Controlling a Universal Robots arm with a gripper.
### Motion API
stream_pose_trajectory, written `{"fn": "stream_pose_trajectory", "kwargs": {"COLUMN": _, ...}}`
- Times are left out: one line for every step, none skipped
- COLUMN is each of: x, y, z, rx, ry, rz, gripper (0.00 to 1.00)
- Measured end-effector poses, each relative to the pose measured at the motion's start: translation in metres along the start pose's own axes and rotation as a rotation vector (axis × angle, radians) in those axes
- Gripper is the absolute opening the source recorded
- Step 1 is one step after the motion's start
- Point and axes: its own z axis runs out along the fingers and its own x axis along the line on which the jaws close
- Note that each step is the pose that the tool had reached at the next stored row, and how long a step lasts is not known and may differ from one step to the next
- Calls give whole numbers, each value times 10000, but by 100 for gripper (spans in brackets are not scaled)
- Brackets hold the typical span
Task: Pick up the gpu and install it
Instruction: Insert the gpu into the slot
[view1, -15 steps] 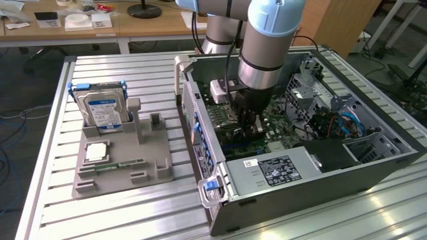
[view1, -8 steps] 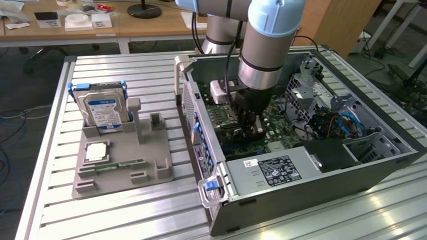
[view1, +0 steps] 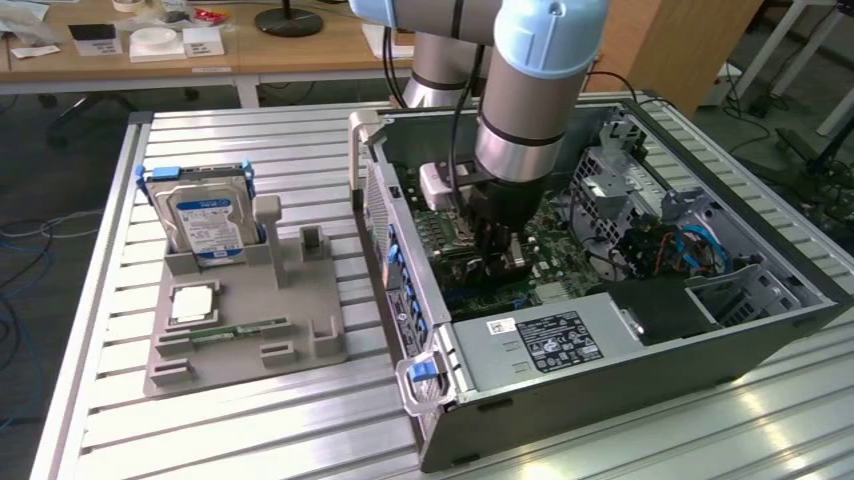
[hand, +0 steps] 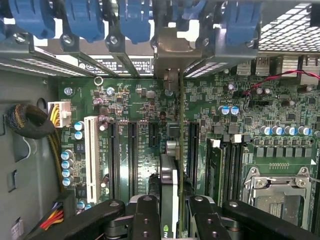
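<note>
Exterior view: arm (view1: 527, 90) reaching down into open computer case (view1: 747, 335) lying on a slatted metal table (view1: 240, 430). Gripper (view1: 491, 255) low over the green motherboard (view1: 567, 262), near the middle of the case, fingers hard to make out here. On the exterior view's left, a grey holder tray (view1: 240, 340) with a silver hard drive (view1: 203, 215) standing upright at its far end, blue label facing the camera. Small green memory stick (view1: 238, 331) standing on its long edge in the tray, beside a pale square chip (view1: 194, 303). Wooden desk (view1: 267, 50) behind the table.

Wrist view: black fingers (hand: 145, 215) clamped on the gpu (hand: 169, 192), seen edge-on as a thin upright card between the two finger pairs. Card's silver end bracket (hand: 172, 52) up against the row of rear slot covers, among blue clips (hand: 82, 20). Lower edge of the card in line with a black slot, just beside other long black slots (hand: 132, 155) and a white slot (hand: 91, 157); cannot tell whether fully seated. Processor socket (hand: 277, 192) off to one side, bundled cables (hand: 30, 122) at the other.
</note>
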Motion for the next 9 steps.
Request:
{"fn": "stream_pose_trajectory", "kwargs": {"x": -1, "y": 2, "z": 2, "rx": 3, "ry": -4, "rz": 1, "gripper": 27}}
{"fn": "stream_pose_trajectory", "kwargs": {"x": -1, "y": 4, "z": 2, "rx": 5, "ry": -4, "rz": 0, "gripper": 27}}
{"fn": "stream_pose_trajectory", "kwargs": {"x": -1, "y": 6, "z": 2, "rx": 6, "ry": -5, "rz": 0, "gripper": 27}}
{"fn": "stream_pose_trajectory", "kwargs": {"x": -1, "y": 8, "z": 2, "rx": 7, "ry": -5, "rz": 0, "gripper": 27}}
{"fn": "stream_pose_trajectory", "kwargs": {"x": -1, "y": 9, "z": 1, "rx": 6, "ry": -5, "rz": 0, "gripper": 27}}
{"fn": "stream_pose_trajectory", "kwargs": {"x": -1, "y": 9, "z": 1, "rx": 6, "ry": -5, "rz": -1, "gripper": 27}}
{"fn": "stream_pose_trajectory", "kwargs": {"x": -1, "y": 9, "z": 1, "rx": 6, "ry": -4, "rz": 0, "gripper": 27}}
{"fn": "stream_pose_trajectory", "kwargs": {"x": -1, "y": 10, "z": 1, "rx": 6, "ry": -4, "rz": 1, "gripper": 27}}
{"fn": "stream_pose_trajectory", "kwargs": {"x": -1, "y": 10, "z": 1, "rx": 6, "ry": -3, "rz": 0, "gripper": 27}}
